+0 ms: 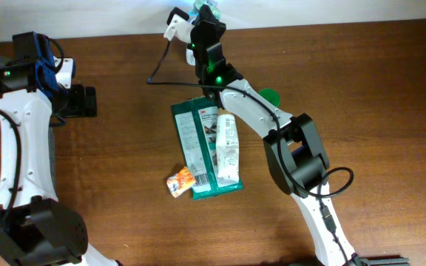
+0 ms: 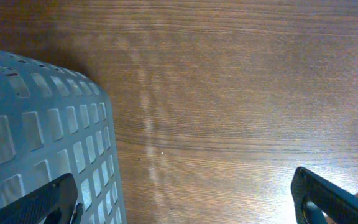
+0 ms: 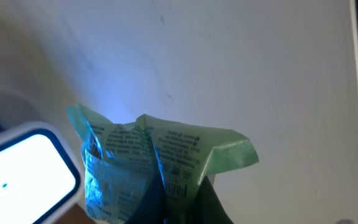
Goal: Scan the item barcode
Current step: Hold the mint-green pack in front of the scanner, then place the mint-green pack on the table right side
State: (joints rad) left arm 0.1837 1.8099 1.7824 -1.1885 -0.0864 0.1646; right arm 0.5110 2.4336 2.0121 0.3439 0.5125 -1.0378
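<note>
We see the right gripper (image 1: 204, 15) reached out over the far edge of the desk (image 1: 361, 89), its jaws pinched tight on a small green packet (image 3: 166, 155) with dark print, crumpled at the top. The packet sits just beside the white scanner (image 3: 23, 171), whose face glows, and bluish light falls across the packet's left side. The left gripper (image 2: 185, 199) hangs at the desk's left edge with its jaws spread wide and nothing between them, above bare wood next to a grey perforated basket (image 2: 42, 137). Near the middle of the desk lie a flat green pack (image 1: 194, 144), a white pouch (image 1: 228, 148) on top of it, and an orange sachet (image 1: 181, 182) touching its near left corner.
</note>
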